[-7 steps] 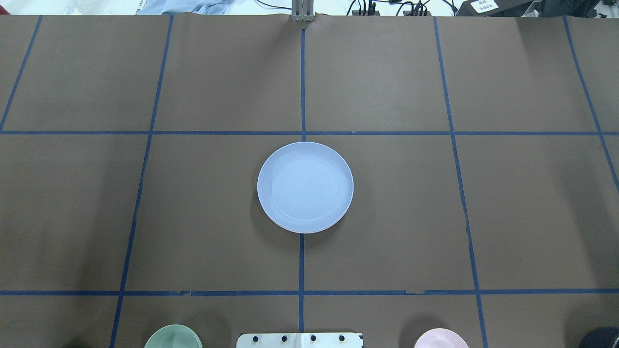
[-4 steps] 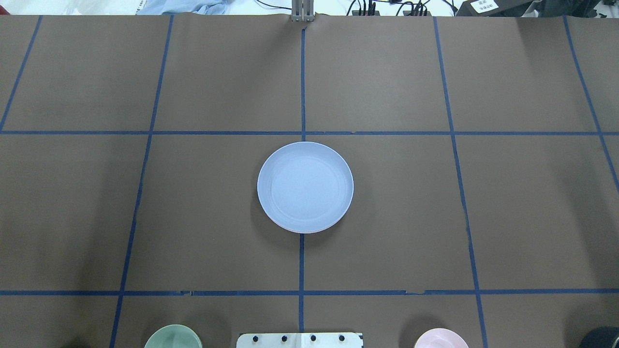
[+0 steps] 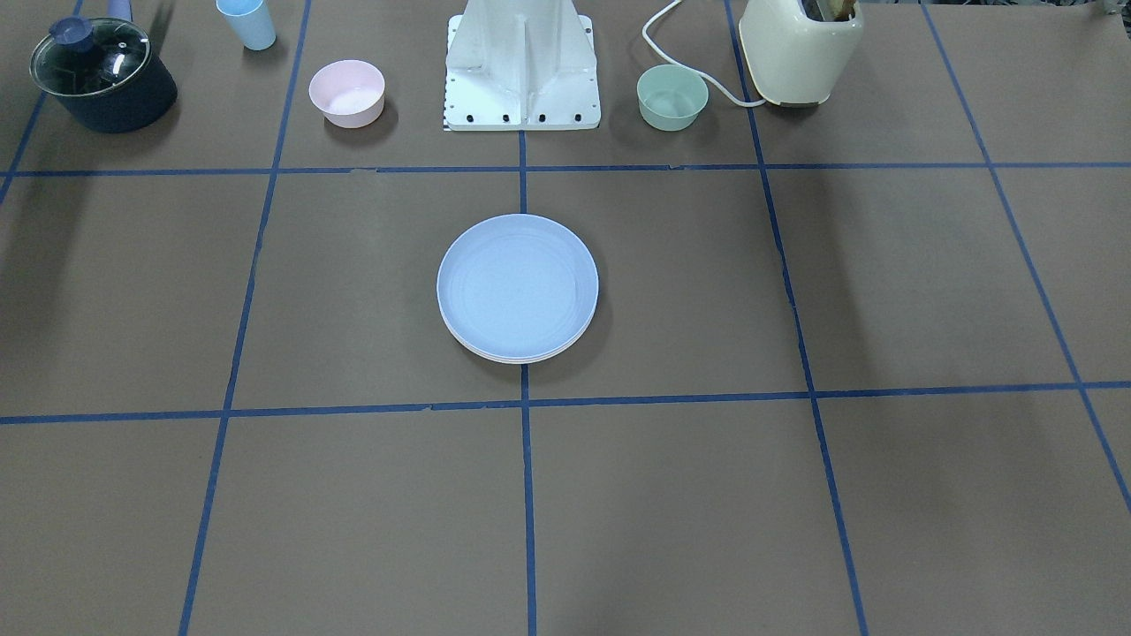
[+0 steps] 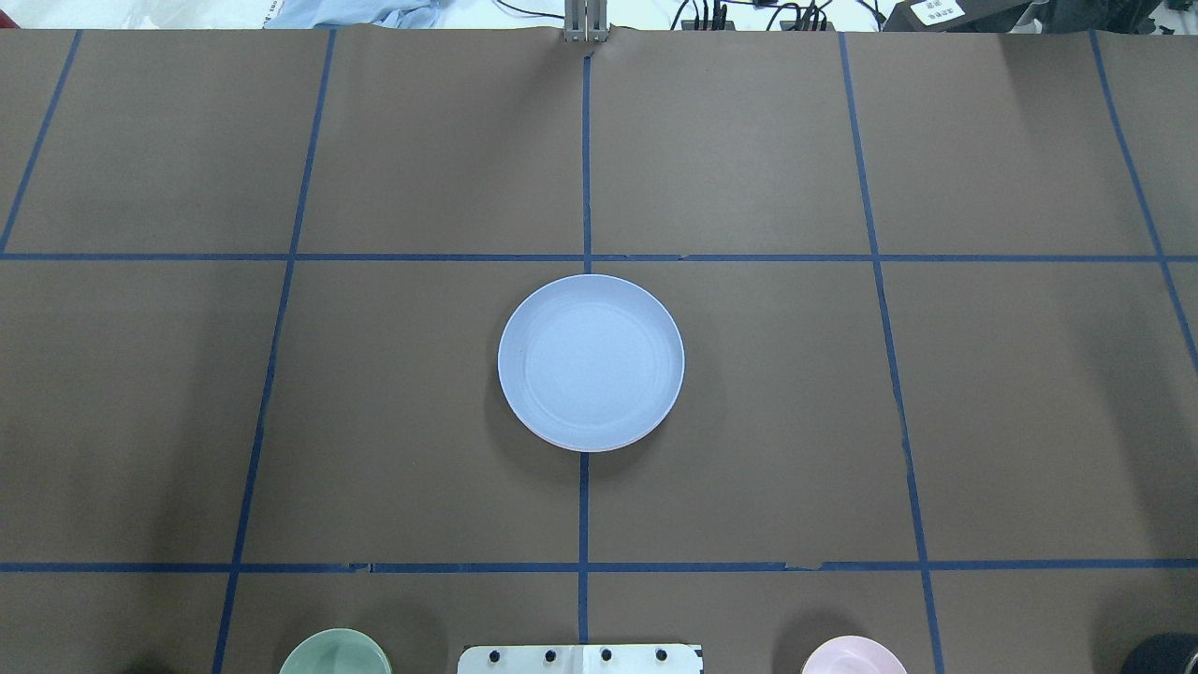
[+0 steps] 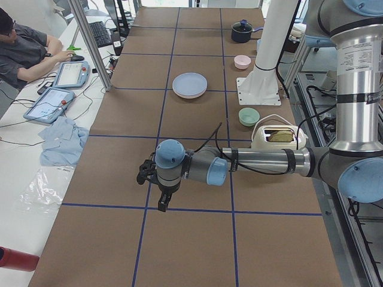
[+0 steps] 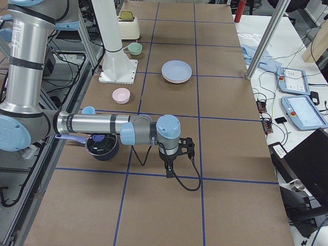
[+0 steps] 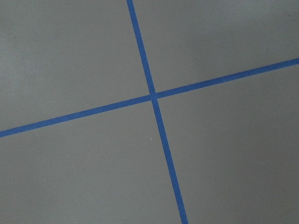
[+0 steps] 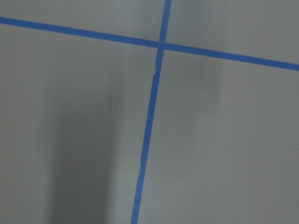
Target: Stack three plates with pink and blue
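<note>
We find the blue plate (image 4: pixel 591 362) at the middle of the table (image 4: pixel 1029 421), lying across the centre tape line (image 4: pixel 583 505). In the front view, pale rims of lower plates (image 3: pixel 517 359) peek out beneath its near edge, closely nested. We cannot tell their colours for sure. We judge the stacking done and the task at its closing step.

The left end effector (image 5: pixel 160 203) and right end effector (image 6: pixel 168 170) hang over bare table toward opposite ends, each well apart from the plates. They show only in the side views, so we cannot tell whether either is released or clenched. Both wrist views show only table and tape. The next move, as we judge it, calls only for keeping both arms away from the plates.
</note>
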Robot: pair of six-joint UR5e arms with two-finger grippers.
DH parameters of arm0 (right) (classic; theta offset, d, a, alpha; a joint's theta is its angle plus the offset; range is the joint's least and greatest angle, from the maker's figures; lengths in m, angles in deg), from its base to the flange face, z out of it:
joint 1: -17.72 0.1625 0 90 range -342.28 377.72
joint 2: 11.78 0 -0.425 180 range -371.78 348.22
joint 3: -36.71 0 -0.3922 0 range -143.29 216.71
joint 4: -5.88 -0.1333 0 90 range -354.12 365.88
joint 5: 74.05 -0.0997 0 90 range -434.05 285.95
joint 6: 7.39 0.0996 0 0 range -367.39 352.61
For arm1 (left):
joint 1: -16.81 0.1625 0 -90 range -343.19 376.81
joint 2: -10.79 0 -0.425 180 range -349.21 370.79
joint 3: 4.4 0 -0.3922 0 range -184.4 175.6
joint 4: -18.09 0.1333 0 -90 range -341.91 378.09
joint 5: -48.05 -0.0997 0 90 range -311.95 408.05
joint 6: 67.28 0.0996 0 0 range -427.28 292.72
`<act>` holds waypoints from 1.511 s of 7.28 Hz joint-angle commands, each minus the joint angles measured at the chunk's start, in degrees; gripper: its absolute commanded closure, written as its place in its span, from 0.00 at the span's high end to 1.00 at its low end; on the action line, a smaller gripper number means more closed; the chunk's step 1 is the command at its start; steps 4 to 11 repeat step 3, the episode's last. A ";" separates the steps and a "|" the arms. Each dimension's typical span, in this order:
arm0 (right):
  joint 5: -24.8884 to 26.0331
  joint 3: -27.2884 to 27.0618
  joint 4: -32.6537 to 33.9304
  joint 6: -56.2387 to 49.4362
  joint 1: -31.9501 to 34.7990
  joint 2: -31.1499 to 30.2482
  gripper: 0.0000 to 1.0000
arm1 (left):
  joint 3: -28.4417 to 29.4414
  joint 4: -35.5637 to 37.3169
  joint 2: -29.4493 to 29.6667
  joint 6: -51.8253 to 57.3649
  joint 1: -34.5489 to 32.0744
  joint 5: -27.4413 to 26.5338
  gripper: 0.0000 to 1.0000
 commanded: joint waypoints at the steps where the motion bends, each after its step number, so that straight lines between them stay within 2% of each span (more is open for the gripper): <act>1: 0.00 -0.06 0.01 0.00 0.00 -0.04 1.00 | -0.08 0.00 0.00 0.00 0.00 0.09 1.00; 11: 0.00 0.03 0.01 0.00 0.00 -0.04 1.00 | 0.09 0.00 0.00 0.00 0.00 0.00 1.00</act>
